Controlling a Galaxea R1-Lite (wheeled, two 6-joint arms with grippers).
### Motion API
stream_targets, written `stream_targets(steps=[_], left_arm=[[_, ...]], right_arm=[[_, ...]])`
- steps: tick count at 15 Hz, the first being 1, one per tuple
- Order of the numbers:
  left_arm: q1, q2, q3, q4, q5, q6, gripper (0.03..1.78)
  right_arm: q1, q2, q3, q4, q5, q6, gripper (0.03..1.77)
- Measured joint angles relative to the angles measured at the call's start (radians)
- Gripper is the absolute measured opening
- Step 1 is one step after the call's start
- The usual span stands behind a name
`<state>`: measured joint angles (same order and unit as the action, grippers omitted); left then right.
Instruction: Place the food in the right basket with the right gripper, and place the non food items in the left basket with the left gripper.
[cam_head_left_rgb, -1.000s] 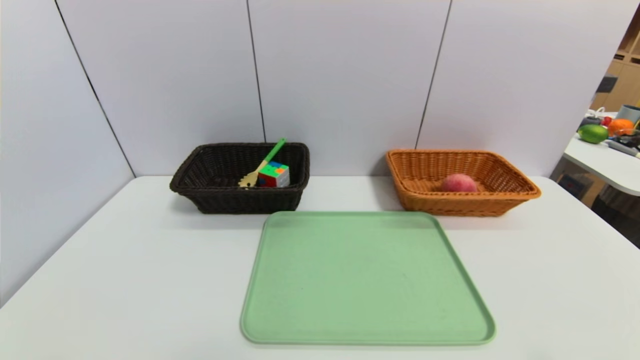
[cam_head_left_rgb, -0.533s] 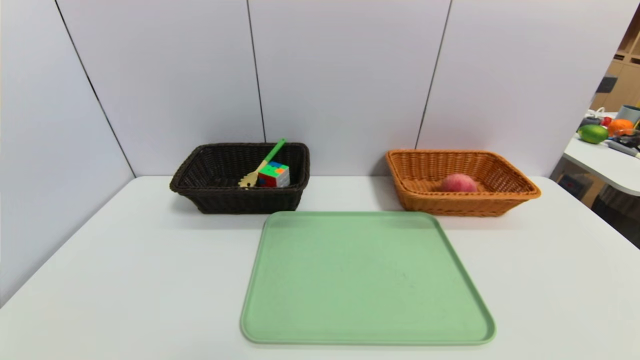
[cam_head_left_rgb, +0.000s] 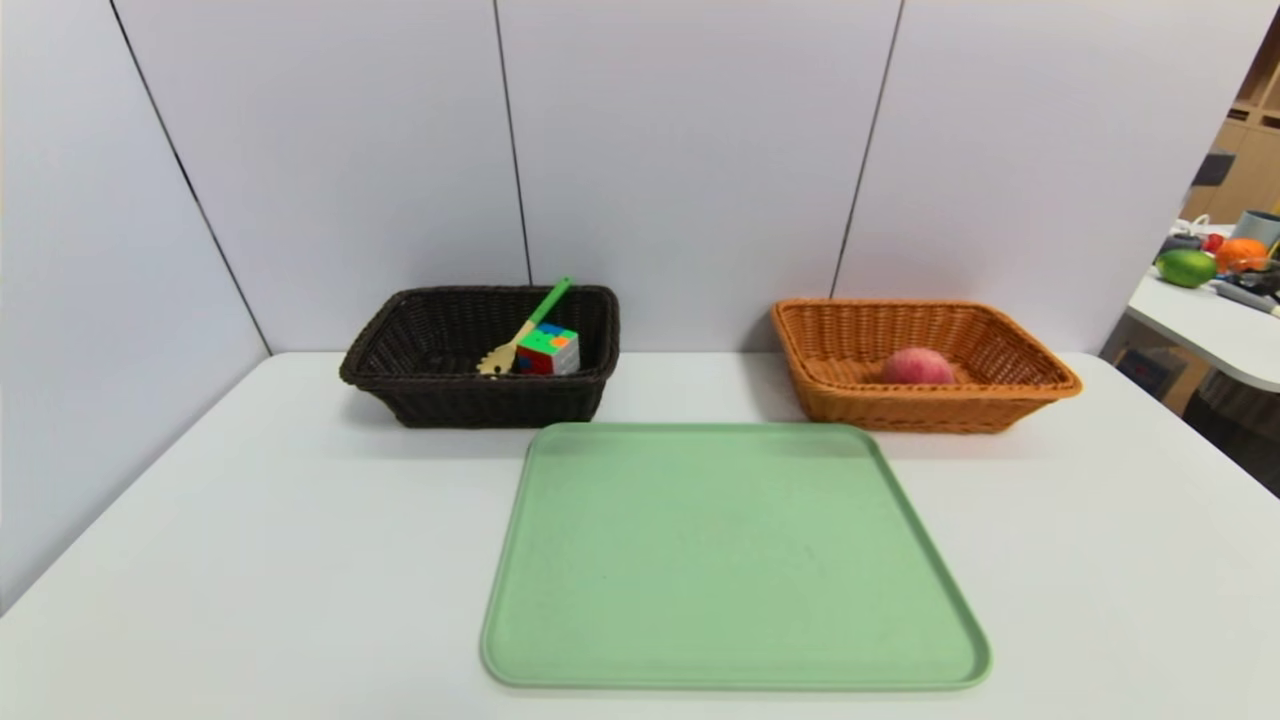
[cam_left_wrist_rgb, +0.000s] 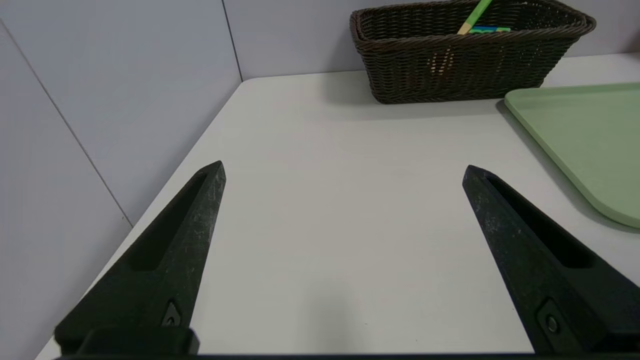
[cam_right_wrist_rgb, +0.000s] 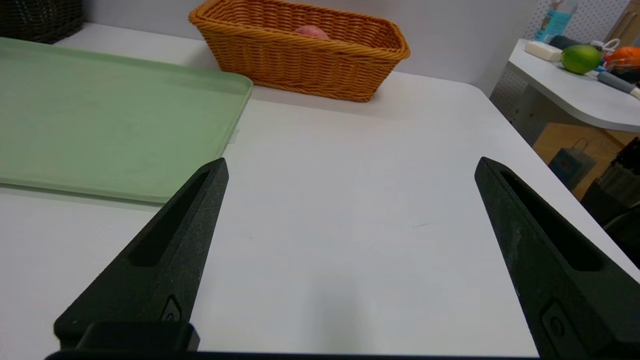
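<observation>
Nothing in the head view has shifted since the earlier frames; baskets, tray and their contents lie exactly as they did, and neither arm shows there.

The left gripper (cam_left_wrist_rgb: 344, 170) hangs low over the bare white table (cam_left_wrist_rgb: 340, 210) with its two black fingers (cam_left_wrist_rgb: 170, 250) spread wide and nothing between them; ahead of it and off toward the tray side stands the dark brown wicker basket (cam_head_left_rgb: 480, 398), holding a colourful puzzle cube (cam_head_left_rgb: 548, 349) and a green-handled fork (cam_head_left_rgb: 525, 328) that leans on the rim; the light green tray (cam_head_left_rgb: 735, 560) lies just beside the gripper's inner finger, bare.

The right gripper (cam_right_wrist_rgb: 351, 167) sits likewise above the table, fingers (cam_right_wrist_rgb: 165, 260) spread wide and gripping nothing; ahead of it, toward the tray side, stands the orange wicker basket (cam_head_left_rgb: 925, 405) with a pink peach (cam_head_left_rgb: 917, 366) inside; the tray's near corner lies close to its inner finger; beyond its outer finger a side table (cam_right_wrist_rgb: 575, 90) carries a green fruit (cam_right_wrist_rgb: 580, 58).
</observation>
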<state>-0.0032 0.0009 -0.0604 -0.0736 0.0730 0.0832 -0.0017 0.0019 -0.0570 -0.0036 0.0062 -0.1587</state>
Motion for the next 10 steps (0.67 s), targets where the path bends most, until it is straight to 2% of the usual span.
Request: stream_targets(steps=[2, 4, 6, 10], left_arm=[[0.000, 0.000, 0.042, -0.053, -0.019, 0.001, 1.69], [0.000, -0.001, 0.056, -0.044, -0.029, 0.005, 1.69], [0.000, -0.001, 0.060, -0.013, -0.059, 0.010, 1.69], [0.000, -0.001, 0.060, 0.069, -0.080, 0.011, 1.69]], right_arm=[[0.000, -0.002, 0.005, 0.000, 0.005, 0.001, 1.70], [0.000, -0.002, 0.006, 0.001, 0.023, 0.004, 1.70], [0.000, -0.002, 0.007, 0.002, 0.027, 0.004, 1.70], [0.000, -0.002, 0.033, -0.001, 0.044, 0.000, 1.70]])
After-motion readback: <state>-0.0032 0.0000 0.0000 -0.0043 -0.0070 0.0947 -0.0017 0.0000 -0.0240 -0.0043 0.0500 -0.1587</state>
